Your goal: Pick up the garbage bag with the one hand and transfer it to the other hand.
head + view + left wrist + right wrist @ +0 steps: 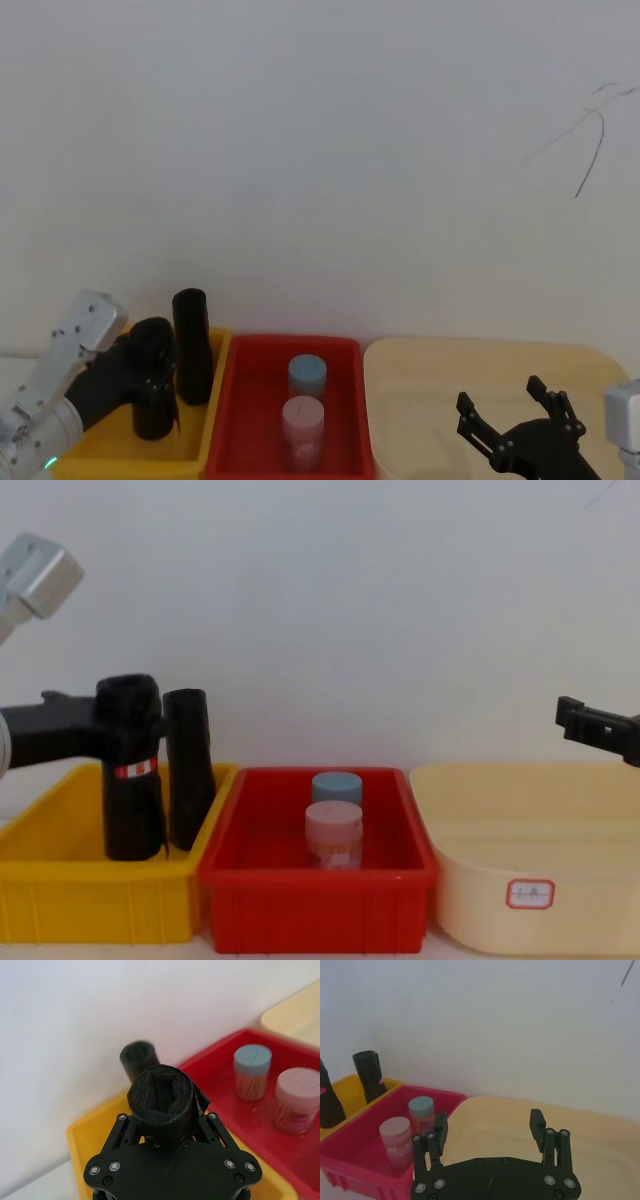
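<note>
Garbage bag (130, 810): upright at left of the chest view, inside the yellow bin (100, 895). The red-and-white label band (135, 770) faces forward. Its base sits at about bin-floor level; I cannot tell whether it has lifted off yet.

Left gripper (167, 1122): closed on the bag, one finger on each side of the roll. It grips above the label band and reaches in level from the left edge of the chest view. Judgement: the high side grip leaves the lower length free for the other hand to take.

Plain black roll (188, 770): just beside the bag on its right, leaning slightly; touching or not, unclear. Judgement: a straight-up lift is needed so it is not knocked over.

Red bin (315, 910): centre frame, holding a blue-lidded jar (337, 785) and a pink-lidded jar (333, 830). Not involved.

Right gripper (489, 1125): fingers spread wide, holding nothing, hovering over the cream tub (470, 880) at lower right of the head view. It is well apart from the bag. Judgement: placed to receive; pick-up in hand, transfer not yet begun.
</note>
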Controlling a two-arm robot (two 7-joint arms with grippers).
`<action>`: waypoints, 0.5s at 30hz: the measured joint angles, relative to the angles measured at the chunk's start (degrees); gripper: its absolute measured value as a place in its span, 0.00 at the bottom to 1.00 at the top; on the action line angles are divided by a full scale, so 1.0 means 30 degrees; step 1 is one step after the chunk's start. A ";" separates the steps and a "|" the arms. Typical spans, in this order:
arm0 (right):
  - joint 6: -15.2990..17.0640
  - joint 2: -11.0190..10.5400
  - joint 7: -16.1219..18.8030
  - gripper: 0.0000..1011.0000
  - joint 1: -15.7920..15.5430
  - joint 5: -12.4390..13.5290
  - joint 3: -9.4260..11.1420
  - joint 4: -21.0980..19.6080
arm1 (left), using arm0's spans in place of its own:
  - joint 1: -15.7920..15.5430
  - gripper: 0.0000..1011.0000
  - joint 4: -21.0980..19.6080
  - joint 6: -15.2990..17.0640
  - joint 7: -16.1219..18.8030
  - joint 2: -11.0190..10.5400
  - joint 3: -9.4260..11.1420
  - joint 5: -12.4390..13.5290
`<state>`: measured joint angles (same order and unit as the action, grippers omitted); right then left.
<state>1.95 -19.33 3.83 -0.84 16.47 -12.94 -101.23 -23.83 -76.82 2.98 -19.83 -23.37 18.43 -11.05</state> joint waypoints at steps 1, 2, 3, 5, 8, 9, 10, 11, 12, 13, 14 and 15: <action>0.0000 0.0000 0.0000 0.99 -0.0001 -0.0002 0.0001 0.0000 | 0.0008 0.37 -0.0091 -0.0013 -0.0077 -0.0021 -0.0029 -0.0047; -0.0001 0.0000 0.0000 0.99 0.0000 -0.0001 0.0001 0.0000 | 0.0012 0.37 -0.0294 -0.0033 -0.0280 -0.0065 -0.0103 -0.0226; 0.0000 0.0000 0.0000 0.99 0.0000 -0.0002 0.0002 0.0000 | 0.0012 0.37 -0.0399 -0.0034 -0.0423 -0.0088 -0.0140 -0.0304; -0.0001 0.0000 0.0000 0.99 0.0000 -0.0001 0.0002 -0.0001 | -0.0006 0.37 -0.0638 -0.0035 -0.0662 -0.0143 -0.0222 -0.0497; 0.0000 0.0000 0.0000 0.99 -0.0001 -0.0001 0.0001 0.0000 | -0.0168 0.37 -0.1143 -0.0007 -0.1363 -0.0264 -0.0393 -0.1084; 0.0000 0.0000 0.0000 0.99 0.0000 0.0000 0.0001 0.0000 | -0.0232 0.37 -0.1276 0.0015 -0.1507 -0.0290 -0.0433 -0.1202; 0.0000 0.0000 0.0000 0.99 0.0000 -0.0001 0.0001 0.0000 | -0.0282 0.37 -0.1365 0.0050 -0.1702 -0.0310 -0.0456 -0.1365; 0.0000 0.0000 0.0000 0.99 0.0000 -0.0001 0.0001 0.0000 | -0.0399 0.37 -0.1553 0.0134 -0.1991 -0.0347 -0.0507 -0.1619; 0.0000 0.0000 0.0000 0.99 0.0000 -0.0001 0.0001 0.0000 | -0.0453 0.37 -0.1637 0.0176 -0.2139 -0.0361 -0.0523 -0.1742; 0.0000 0.0000 0.0000 0.99 -0.0001 0.0000 0.0004 -0.0001 | -0.0536 0.37 -0.1752 0.0223 -0.2285 -0.0378 -0.0545 -0.1860; 0.0006 -0.0005 0.0011 0.99 0.0000 0.0000 0.0008 -0.0001 | -0.0599 0.37 -0.1836 0.0274 -0.2423 -0.0386 -0.0554 -0.1977; 0.0010 -0.0015 0.0042 0.99 0.0003 0.0001 0.0011 -0.0006 | -0.0731 0.37 -0.2005 0.0372 -0.2693 -0.0392 -0.0562 -0.2211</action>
<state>1.98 -19.38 3.95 -0.83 16.47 -12.91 -101.25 -26.02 -82.84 4.09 -27.91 -24.55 16.74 -17.68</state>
